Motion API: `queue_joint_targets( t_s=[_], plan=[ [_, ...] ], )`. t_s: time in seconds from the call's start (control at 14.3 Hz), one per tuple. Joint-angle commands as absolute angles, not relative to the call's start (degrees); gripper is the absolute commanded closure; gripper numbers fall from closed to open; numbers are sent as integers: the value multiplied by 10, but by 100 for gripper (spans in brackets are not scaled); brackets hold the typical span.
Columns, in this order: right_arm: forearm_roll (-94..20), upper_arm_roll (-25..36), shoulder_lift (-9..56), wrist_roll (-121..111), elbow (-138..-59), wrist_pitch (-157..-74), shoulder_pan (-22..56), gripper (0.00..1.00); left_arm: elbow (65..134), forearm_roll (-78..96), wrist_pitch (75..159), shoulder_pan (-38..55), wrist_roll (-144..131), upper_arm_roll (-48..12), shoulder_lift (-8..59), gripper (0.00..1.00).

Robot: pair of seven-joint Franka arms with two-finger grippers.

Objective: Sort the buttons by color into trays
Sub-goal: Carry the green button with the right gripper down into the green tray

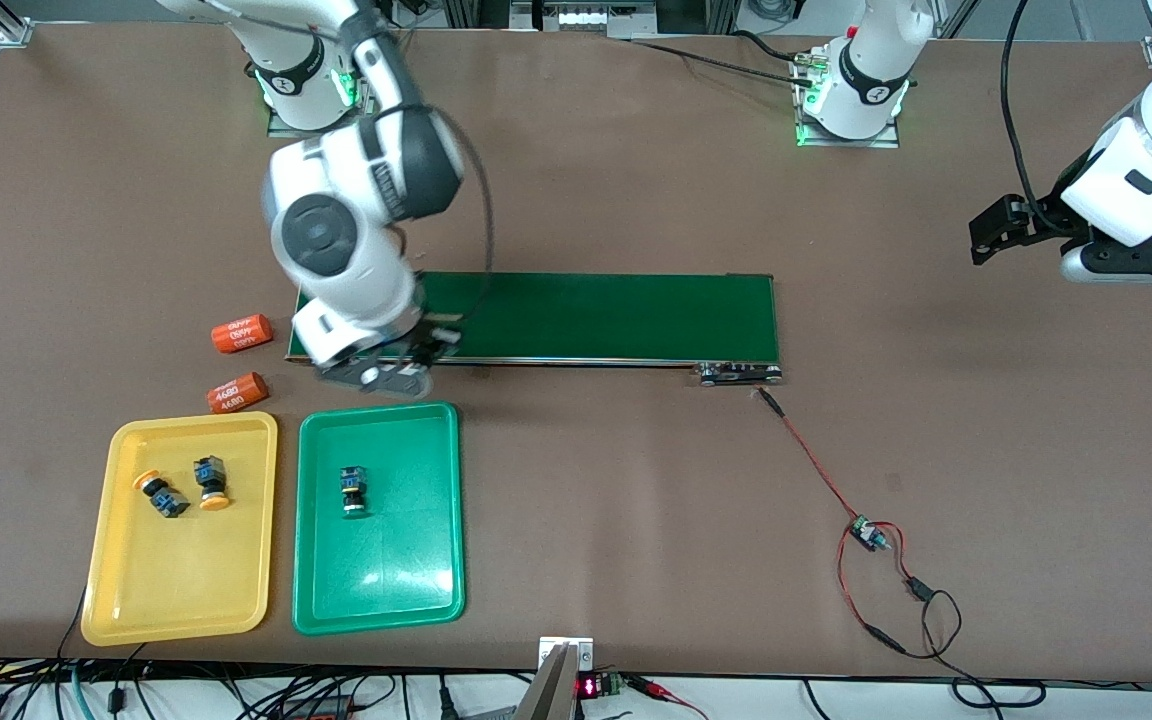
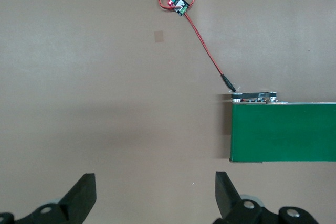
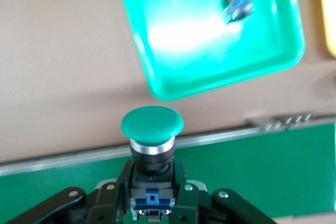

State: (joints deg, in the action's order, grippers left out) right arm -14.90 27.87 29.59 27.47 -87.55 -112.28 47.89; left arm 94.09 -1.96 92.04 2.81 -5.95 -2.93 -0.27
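With two yellow-orange capped push-button switches (image 1: 181, 489) already lying in the shallow yellow plastic tray (image 1: 126, 600), toward its edge farthest from the front camera, and one green-capped switch (image 1: 353, 490) in the matching shallow green plastic tray (image 1: 406, 590), three of four are sorted. The last one, a green mushroom-capped push-button switch (image 3: 151, 135), is left to place.

That switch is clenched in the right gripper (image 3: 152, 205), held by its black-and-blue body low between the fingers, cap sticking out past the fingertips. Gripper hangs over the edge of the long dark-green conveyor belt (image 1: 586, 315) nearest the front camera, at the right arm's end, just short of the green tray's rim; probably still above the belt edge, though the arm blocks the front view there. Drop into the green tray remains.

The left gripper (image 2: 155, 195) waits with fingers spread wide, empty, over bare table near the left arm's end of the belt.

Two orange cylinders printed "4680" (image 1: 240, 362) lie on the table beside the yellow tray's corner, not part of the sort.
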Motion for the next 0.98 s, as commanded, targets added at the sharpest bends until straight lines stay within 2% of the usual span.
queue_joint_targets(
  t_s=[0.0,0.7,0.91],
  plan=[
    [-152,272,354,226,-817,-1149,431,100,929,-18,908,29,-48,-27,-3,0],
    [-156,259,437,133,-799,-1360,390,100,929,-18,902,28,-47,-27,-3,0],
    [-155,259,459,127,-798,-1379,387,100,929,-18,902,28,-47,-27,-3,0]
  ],
)
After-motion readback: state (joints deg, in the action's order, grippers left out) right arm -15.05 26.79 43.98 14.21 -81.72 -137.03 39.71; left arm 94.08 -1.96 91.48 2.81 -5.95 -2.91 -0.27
